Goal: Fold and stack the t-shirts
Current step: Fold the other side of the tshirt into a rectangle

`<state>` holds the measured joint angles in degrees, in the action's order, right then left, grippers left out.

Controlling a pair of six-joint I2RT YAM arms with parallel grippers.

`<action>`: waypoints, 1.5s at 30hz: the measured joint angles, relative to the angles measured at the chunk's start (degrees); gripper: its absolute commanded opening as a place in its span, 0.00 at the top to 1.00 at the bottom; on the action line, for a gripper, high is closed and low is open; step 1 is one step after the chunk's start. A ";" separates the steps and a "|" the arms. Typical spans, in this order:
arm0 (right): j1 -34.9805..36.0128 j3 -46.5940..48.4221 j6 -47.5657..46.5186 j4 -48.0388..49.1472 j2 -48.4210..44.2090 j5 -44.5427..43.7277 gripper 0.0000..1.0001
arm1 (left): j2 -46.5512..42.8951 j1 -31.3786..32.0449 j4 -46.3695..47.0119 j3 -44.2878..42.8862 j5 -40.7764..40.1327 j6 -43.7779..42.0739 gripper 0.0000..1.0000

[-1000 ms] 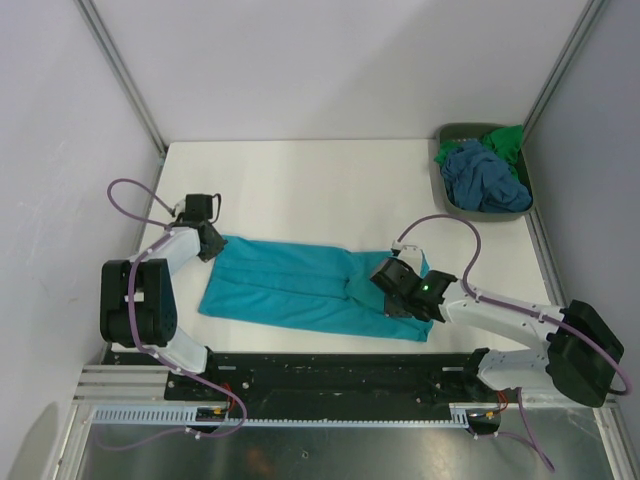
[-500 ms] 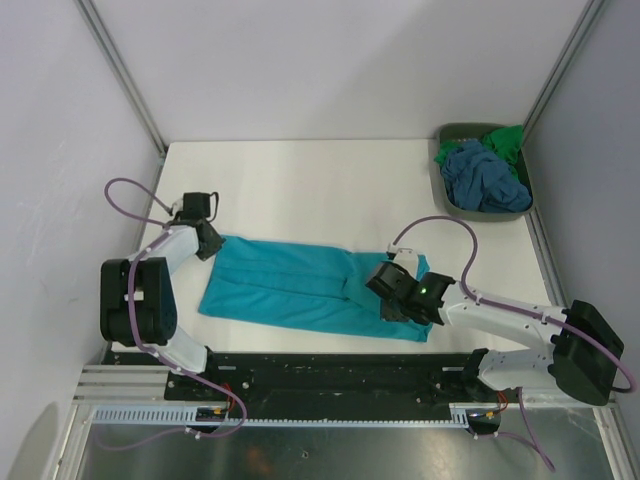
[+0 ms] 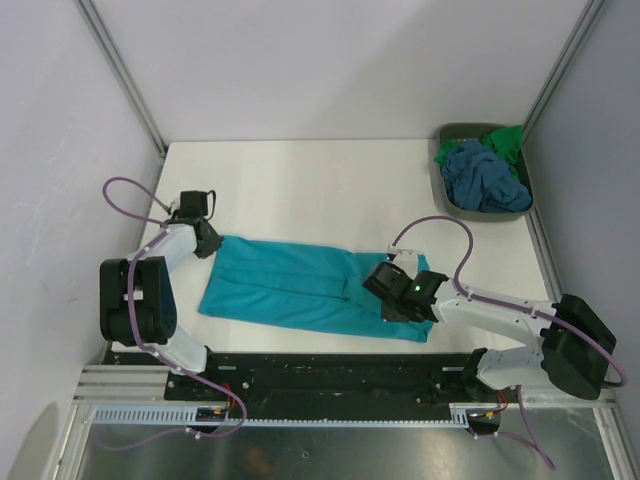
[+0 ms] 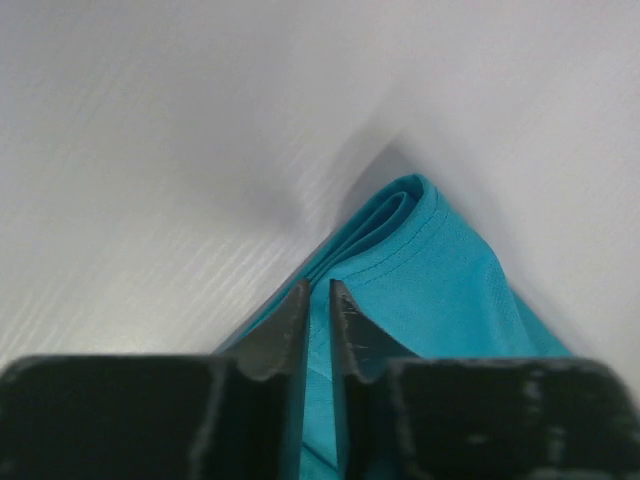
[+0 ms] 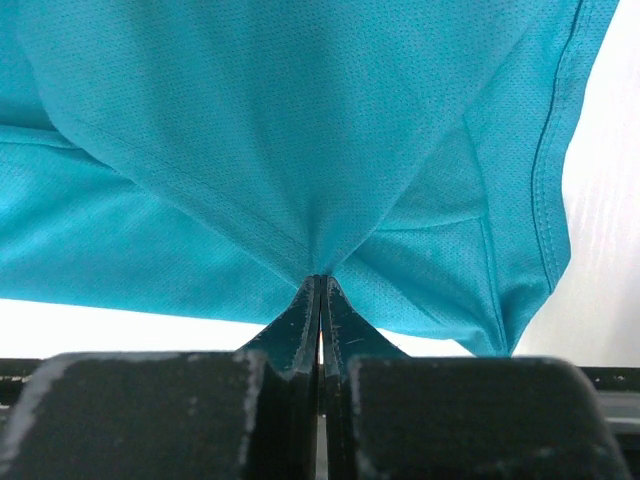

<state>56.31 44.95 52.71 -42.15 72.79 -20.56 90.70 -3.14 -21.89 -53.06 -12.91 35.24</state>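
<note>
The teal t-shirt (image 3: 300, 288) lies as a long folded strip across the front of the white table (image 3: 300, 180). My left gripper (image 3: 205, 240) is slightly open just over its far left corner; in the left wrist view the folded teal cloth (image 4: 420, 270) lies beneath the nearly closed fingers (image 4: 283, 325). My right gripper (image 3: 392, 298) is shut on the right end of the shirt, and the right wrist view shows the cloth (image 5: 300, 130) pinched into a peak at the fingertips (image 5: 320, 285). The slate-blue t-shirt (image 3: 482, 178) and the green t-shirt (image 3: 505, 140) lie crumpled in the bin.
The grey-green bin (image 3: 450, 190) stands at the back right corner by the frame post. White walls enclose the table on three sides. The arms' black base rail (image 3: 340, 365) runs along the near edge.
My right gripper has shifted slightly left along the shirt with the cloth in it. My left gripper has edged a little back and left.
</note>
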 measured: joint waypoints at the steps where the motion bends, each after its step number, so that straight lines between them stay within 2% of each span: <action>1: -0.09 -0.04 -0.02 0.39 0.61 0.04 0.99 | 0.00 0.00 -0.02 0.00 0.28 -0.17 0.72; 5: -0.46 -0.09 -0.33 1.99 2.54 0.50 0.98 | -0.61 0.00 0.13 1.11 1.36 -0.20 0.65; 12: -0.74 -0.09 -0.94 4.33 4.02 1.38 0.98 | -1.77 0.00 -0.31 3.61 2.78 -0.15 0.65; 15: -0.94 -0.09 -1.20 4.70 4.46 1.53 0.98 | -1.77 0.00 -0.28 3.65 3.10 -0.13 0.70; 20: -1.16 -0.09 -1.60 4.79 4.50 1.53 0.98 | -1.77 0.00 -0.28 3.65 3.19 0.28 0.93; 22: -1.33 -0.09 -1.77 4.74 4.50 1.51 0.98 | -1.77 0.00 -0.26 3.65 3.15 0.37 0.98; 28: -2.54 -0.17 -1.99 3.37 4.04 0.94 0.98 | -1.77 0.00 -0.44 3.50 2.58 0.26 1.00; 37: -5.81 -2.64 -2.40 0.52 -1.66 -0.04 0.99 | -1.77 -0.44 -1.46 1.31 1.07 0.11 1.00; 45: -4.50 -2.91 -2.40 0.50 -1.90 0.11 0.99 | -1.77 -0.98 -1.86 1.16 0.96 -0.31 1.00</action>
<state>51.81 42.04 50.30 -41.65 70.89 -20.45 88.92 -4.12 -23.75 -51.90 -11.94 34.94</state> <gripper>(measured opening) 0.011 0.006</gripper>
